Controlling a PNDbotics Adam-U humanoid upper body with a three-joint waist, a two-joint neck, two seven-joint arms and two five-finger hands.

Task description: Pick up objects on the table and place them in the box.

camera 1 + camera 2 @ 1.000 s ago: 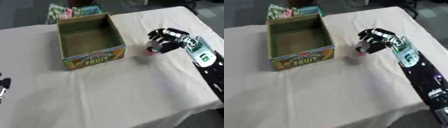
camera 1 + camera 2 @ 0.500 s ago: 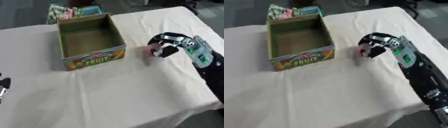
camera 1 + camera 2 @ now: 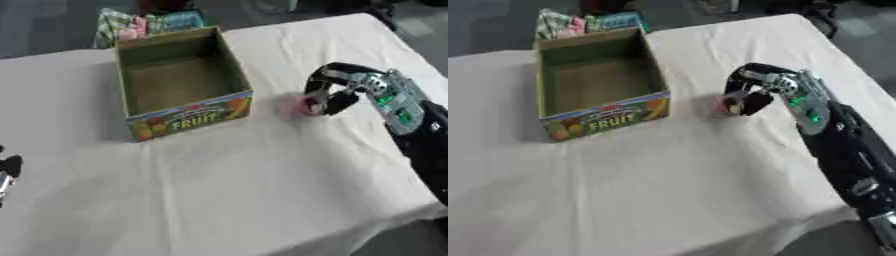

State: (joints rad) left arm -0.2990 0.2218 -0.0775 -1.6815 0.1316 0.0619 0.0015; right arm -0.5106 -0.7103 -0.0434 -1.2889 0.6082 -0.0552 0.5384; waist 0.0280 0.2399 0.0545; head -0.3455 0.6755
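On the right of the table, a little to the right of the box: your right hand [image 3: 337, 92], fingers curled down over a small pink-red object [image 3: 308, 105] and closing round it, the object seemingly resting on the white tablecloth [image 3: 262, 190]. Before you lift, see that fingers and thumb sit on opposite sides of the object; it is small and rounded and would likely roll out of a one-sided pinch. Lift straight up, carry left high enough to pass over the near right wall, and release low inside. Box [image 3: 234, 75]: open-topped cardboard, "FRUIT" printed on its near face, floor bare, nothing in it yet. Beyond its far wall: several green and pink packets [image 3: 144, 22], outside the box. Left hand [image 3: 7, 172]: barely showing at the left edge, well apart from the work; its fingers can't be judged.
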